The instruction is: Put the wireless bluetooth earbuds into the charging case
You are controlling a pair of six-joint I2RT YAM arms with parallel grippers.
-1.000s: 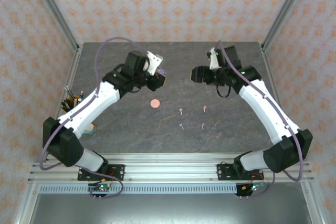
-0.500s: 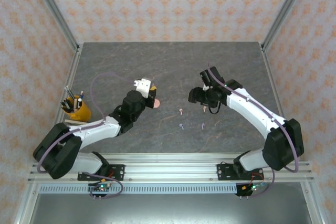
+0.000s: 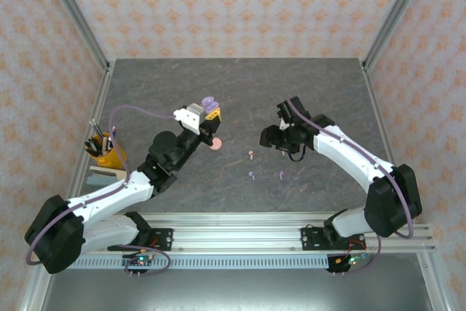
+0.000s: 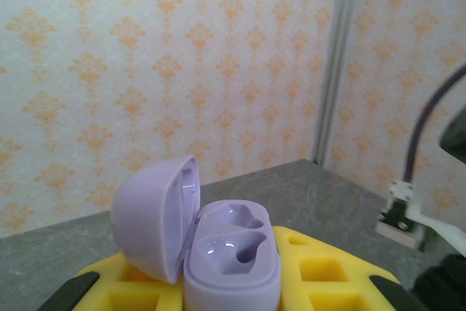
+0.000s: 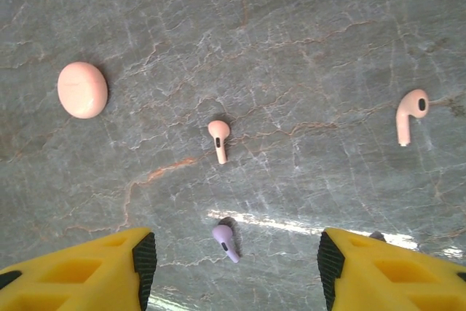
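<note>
My left gripper (image 3: 206, 111) is shut on an open lilac charging case (image 4: 231, 253), held up above the table with its lid (image 4: 149, 216) hinged to the left and both sockets empty; the case (image 3: 210, 101) also shows from above. My right gripper (image 5: 237, 267) hangs open over the earbuds, nothing between its fingers. Below it lie a lilac earbud (image 5: 226, 242), a pink earbud (image 5: 219, 138) and a second pink earbud (image 5: 410, 114). Another lilac earbud (image 5: 376, 236) peeks out by the right finger. A shut pink case (image 5: 82, 89) lies to the left.
A yellow pen cup (image 3: 108, 149) stands at the table's left edge with a pale flat object (image 3: 102, 178) beside it. From above, the pink case (image 3: 215, 143) lies just under the left wrist. The right arm (image 4: 437, 216) shows across from the lilac case.
The left arm moved nearer the pink case, then lifted the lilac case slightly. The right gripper came down and toward the earbuds, then held there.
</note>
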